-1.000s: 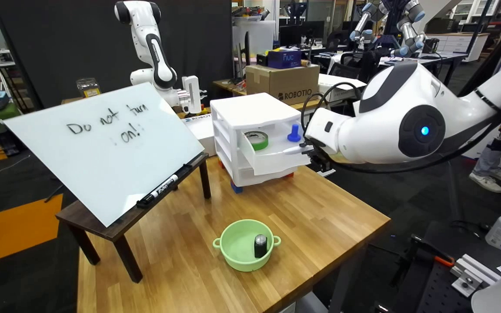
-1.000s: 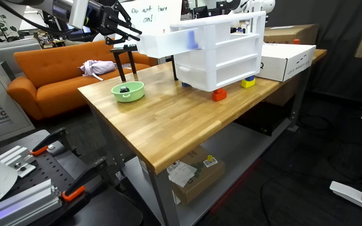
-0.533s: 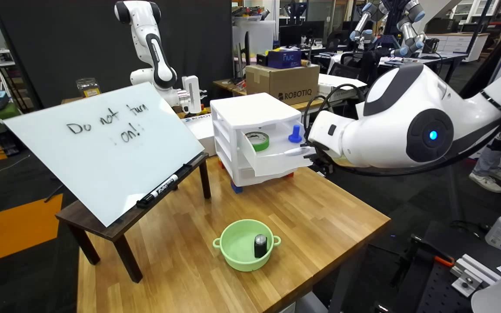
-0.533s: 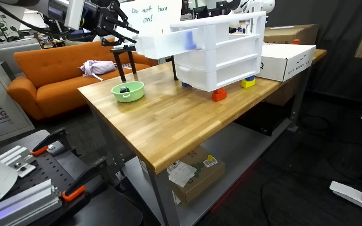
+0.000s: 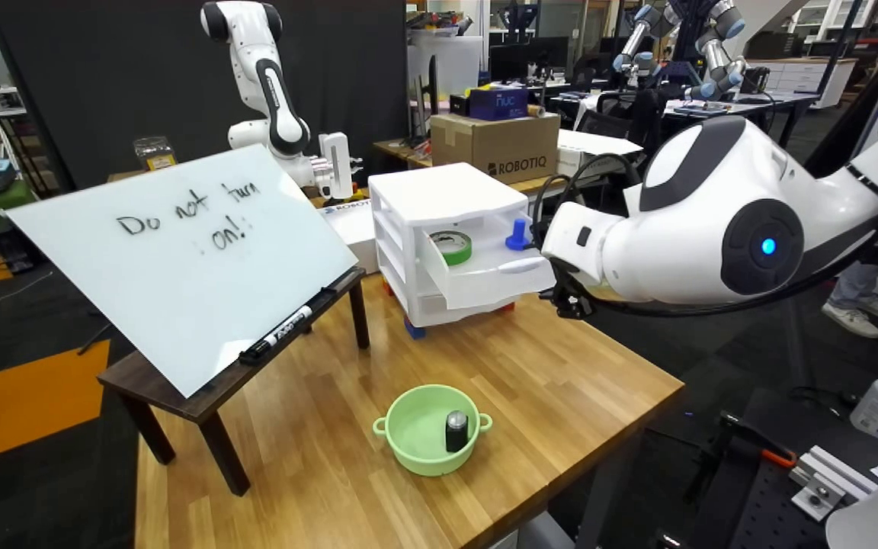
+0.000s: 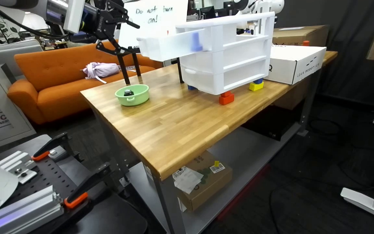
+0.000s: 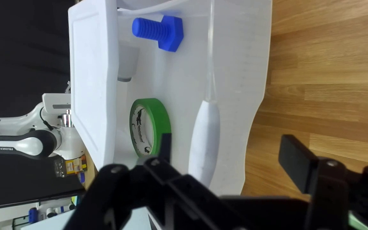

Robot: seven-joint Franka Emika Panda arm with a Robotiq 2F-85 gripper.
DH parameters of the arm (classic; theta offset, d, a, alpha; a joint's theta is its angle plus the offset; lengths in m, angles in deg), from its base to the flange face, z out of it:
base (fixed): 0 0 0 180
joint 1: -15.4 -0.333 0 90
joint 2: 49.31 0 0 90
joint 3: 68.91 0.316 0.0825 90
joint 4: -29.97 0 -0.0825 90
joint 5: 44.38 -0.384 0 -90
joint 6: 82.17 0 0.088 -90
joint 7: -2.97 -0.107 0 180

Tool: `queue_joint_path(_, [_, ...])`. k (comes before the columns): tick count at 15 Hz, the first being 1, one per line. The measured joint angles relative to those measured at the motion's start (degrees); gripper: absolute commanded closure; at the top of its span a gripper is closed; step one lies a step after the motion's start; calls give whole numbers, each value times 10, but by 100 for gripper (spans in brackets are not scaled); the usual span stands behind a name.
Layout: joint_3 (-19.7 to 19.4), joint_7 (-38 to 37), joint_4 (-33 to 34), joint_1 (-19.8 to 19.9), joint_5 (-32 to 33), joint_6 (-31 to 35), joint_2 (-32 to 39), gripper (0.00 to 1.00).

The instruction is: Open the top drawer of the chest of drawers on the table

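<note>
tool [image 7: 230,155] spread wide, empty | wood table [image 5: 546,366] under chest [image 5: 447,191], green bowl [image 6: 140,98] | orange sofa [image 6: 60,73] beyond

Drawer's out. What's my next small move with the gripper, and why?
I'd probably back the gripper away from the top drawer: the drawer stands well out of the chest of drawers, its green tape roll and blue bolt in sight, and the jaws are open, apparently holding nothing.

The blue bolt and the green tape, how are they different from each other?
The bolt is blue, while the tape is green. The bolt has a solid, ridged stem; the tape is a hollow ring. The bolt stands upright, but the tape lies flat. Both sit in the open top drawer.
</note>
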Motion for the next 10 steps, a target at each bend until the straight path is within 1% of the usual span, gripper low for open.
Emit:
queue_joint_path(7, [0,0,0,0,0,0,0,15])
queue_joint_path(8, [0,0,0,0,0,0,0,4])
queue_joint_path(10, [0,0,0,0,0,0,0,0])
